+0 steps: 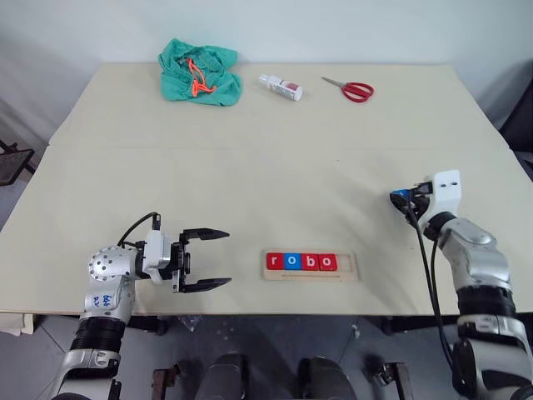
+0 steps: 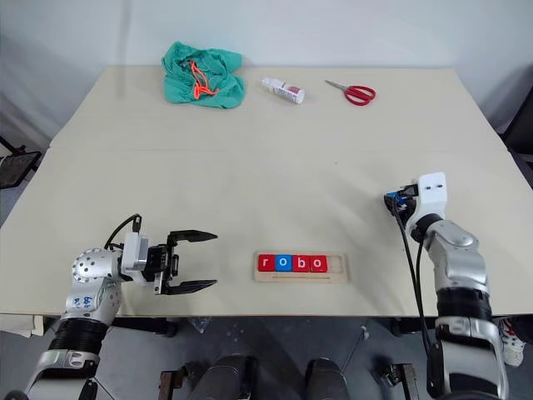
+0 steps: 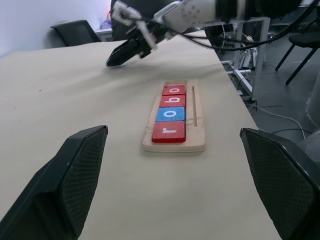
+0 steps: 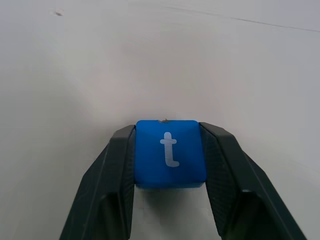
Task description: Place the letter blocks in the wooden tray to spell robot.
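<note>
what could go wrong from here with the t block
1. The right hand has its fingers against only the two side edges of the blue t block; a thin flat tile could slip or tilt when lifted.
2. The wooden tray has just a short free stretch after the red o block, so the t could land on that tile or on the rim.
3. The open left hand sits close beside the tray's r end, so a nudge could shift the row.

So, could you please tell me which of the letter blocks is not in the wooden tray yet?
The blue t block, between the right gripper's fingers; the r, o, b, o blocks already sit in the wooden tray.
</note>
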`<state>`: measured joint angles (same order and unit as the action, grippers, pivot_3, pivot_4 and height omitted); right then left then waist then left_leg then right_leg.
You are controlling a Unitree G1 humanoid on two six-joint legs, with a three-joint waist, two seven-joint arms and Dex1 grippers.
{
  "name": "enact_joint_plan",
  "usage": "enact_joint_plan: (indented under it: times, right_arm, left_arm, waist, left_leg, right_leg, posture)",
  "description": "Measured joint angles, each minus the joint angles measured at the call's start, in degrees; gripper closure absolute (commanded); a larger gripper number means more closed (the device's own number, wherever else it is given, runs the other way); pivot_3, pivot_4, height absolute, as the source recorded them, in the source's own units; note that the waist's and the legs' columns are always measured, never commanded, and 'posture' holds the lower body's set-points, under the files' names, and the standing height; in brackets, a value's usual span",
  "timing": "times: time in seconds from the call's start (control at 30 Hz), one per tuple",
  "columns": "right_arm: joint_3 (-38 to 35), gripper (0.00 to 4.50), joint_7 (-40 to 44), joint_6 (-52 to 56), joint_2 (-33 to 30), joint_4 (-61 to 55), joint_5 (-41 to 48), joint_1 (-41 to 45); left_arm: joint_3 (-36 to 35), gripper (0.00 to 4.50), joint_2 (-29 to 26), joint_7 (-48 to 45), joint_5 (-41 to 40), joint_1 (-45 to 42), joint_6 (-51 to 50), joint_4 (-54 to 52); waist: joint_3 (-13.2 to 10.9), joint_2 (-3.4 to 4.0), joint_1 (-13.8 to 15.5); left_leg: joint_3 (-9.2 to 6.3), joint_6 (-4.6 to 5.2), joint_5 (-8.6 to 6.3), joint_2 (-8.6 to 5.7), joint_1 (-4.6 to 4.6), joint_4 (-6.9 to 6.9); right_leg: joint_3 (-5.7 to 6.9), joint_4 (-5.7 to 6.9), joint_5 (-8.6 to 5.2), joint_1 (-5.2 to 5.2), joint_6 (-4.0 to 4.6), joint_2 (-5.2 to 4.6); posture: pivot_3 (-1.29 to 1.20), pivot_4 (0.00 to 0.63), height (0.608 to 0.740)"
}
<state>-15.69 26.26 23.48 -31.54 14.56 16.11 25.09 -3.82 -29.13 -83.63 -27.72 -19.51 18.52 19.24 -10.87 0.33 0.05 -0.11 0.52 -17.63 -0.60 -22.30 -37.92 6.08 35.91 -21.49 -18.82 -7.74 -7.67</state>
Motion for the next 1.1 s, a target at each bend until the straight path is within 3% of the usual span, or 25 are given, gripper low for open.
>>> enact_joint_plan:
  times: [0.23,0.4,0.57,0.87,1.1]
  right_arm:
    - [-3.6,3.02,-7.6,20.1,4.4,-39.3,9.4,-21.2]
    - [-4.6,3.02,-13.4,28.0,9.9,-51.9,13.7,-27.1]
    - [-4.3,3.02,-16.7,31.0,11.8,-53.9,14.3,-29.6]
    - [-4.5,0.08,-16.4,30.1,11.6,-53.8,14.7,-31.1]
    - [-4.5,0.03,-5.5,24.4,3.1,-52.0,14.8,-33.6]
  left_arm:
    - [-0.1,0.00,0.1,-2.3,-0.1,-0.5,0.7,2.4]
    - [-0.1,0.00,0.2,-2.3,-0.1,-1.4,1.0,4.6]
    - [0.0,0.00,0.4,-2.3,-0.1,-2.9,1.4,5.3]
    - [0.0,0.00,0.3,-2.3,-0.1,-2.8,1.5,5.8]
    - [0.0,0.00,0.3,-2.3,-0.1,-2.6,1.5,5.5]
  waist:
    - [0.0,0.01,0.1]
    - [0.0,0.02,0.1]
    - [0.0,0.02,0.1]
    - [0.0,0.02,0.0]
    - [0.0,0.02,0.0]
  left_leg:
    - [0.00,0.00,0.00,0.00,0.02,0.03]
    - [-0.06,-0.06,0.00,0.05,0.08,0.06]
    - [0.02,-0.03,0.01,-0.07,0.09,0.05]
    - [0.00,-0.03,0.01,-0.06,0.09,0.06]
    - [0.02,-0.02,0.00,-0.06,0.10,0.06]
  right_leg:
    - [-0.05,-0.01,0.00,0.01,0.00,0.01]
    - [-0.12,0.05,0.00,0.00,0.00,0.11]
    - [-0.19,0.02,0.00,0.01,0.00,0.00]
    - [-0.18,0.04,0.00,0.00,0.00,0.02]
    - [-0.17,0.02,0.00,0.02,0.00,0.03]
  posture:
    - [0.00,0.150,0.740]
    - [0.00,0.150,0.740]
    - [0.00,0.150,0.740]
    - [0.00,0.150,0.740]
    - [0.00,0.150,0.740]
